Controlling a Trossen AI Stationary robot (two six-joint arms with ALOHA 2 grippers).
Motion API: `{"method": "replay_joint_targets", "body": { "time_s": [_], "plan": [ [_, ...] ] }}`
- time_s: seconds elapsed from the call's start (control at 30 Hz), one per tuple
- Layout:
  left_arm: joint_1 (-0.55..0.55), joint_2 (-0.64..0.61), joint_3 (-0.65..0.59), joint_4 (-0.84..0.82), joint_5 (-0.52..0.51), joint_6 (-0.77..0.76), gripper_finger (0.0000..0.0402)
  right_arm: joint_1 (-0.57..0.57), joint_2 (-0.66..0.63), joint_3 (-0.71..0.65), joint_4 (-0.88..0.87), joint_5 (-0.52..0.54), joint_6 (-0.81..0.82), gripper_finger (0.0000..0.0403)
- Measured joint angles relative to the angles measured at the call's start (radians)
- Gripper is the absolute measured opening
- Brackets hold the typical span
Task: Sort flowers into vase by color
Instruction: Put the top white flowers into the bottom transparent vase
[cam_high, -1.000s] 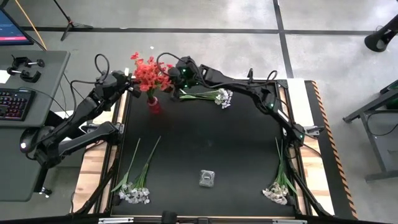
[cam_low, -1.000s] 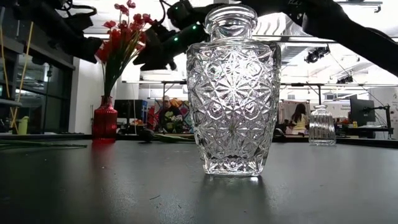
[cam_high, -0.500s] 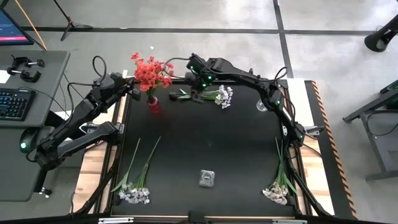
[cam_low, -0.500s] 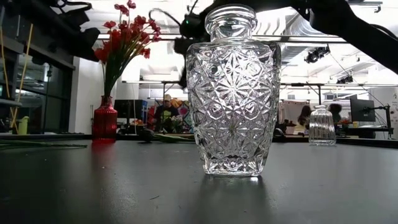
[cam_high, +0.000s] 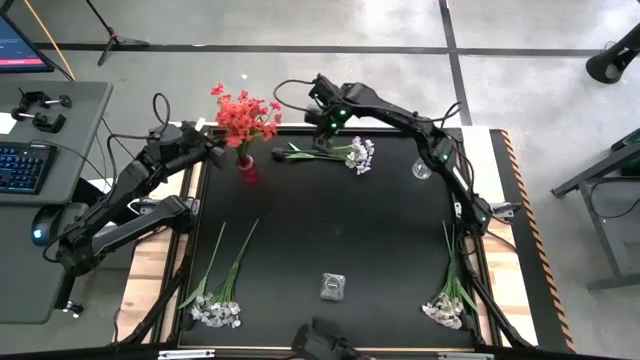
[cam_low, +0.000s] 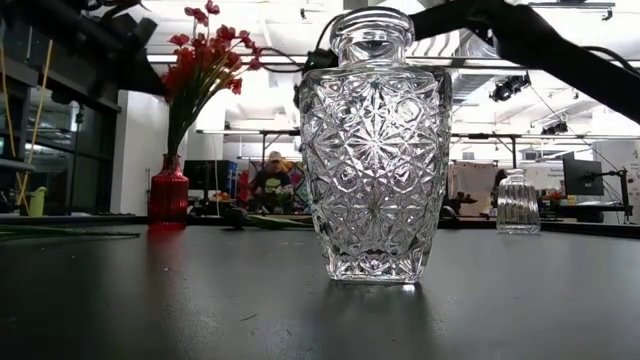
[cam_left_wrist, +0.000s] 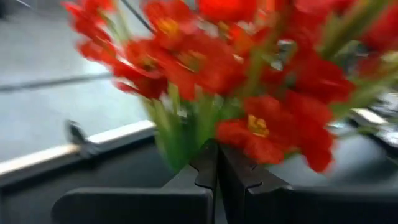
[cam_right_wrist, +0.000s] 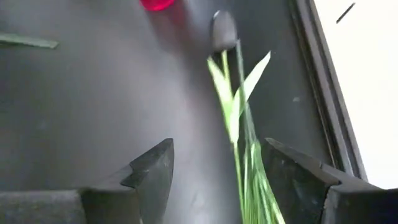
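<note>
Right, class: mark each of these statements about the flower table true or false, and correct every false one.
1. The red flowers stand in a red vase. True.
2. The right gripper is clamped on a white spray. False: its fingers stand open and hold nothing, with a dark tulip-like flower lying on the mat ahead of it.
3. The left gripper has its fingers shut, close to the red blossoms. True.
4. The cut-glass vase is full of white flowers. False: in the low view it looks empty.
5. All white sprays lie in one pile. False: they lie apart, at the far edge, the near left corner and the near right corner.
</note>
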Motion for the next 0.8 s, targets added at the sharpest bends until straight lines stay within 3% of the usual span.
{"method": "replay_joint_targets", "body": {
  "time_s": [0.23, 0.6, 0.8],
  "plan": [
    [-0.056, -0.064, 0.0, -0.104, 0.122, -0.146, 0.0, 0.025, 0.112, 0.0, 0.125, 0.023, 0.126, 0.0222],
    [-0.19, -0.262, 0.0, -0.171, 0.036, -0.327, 0.0, 0.036, 0.165, -0.001, 0.232, 0.199, 0.327, 0.0132],
    [-0.212, -0.273, 0.0, -0.17, 0.022, -0.348, 0.0, 0.037, 0.174, -0.001, 0.214, 0.177, 0.352, 0.0107]
  ]
}}
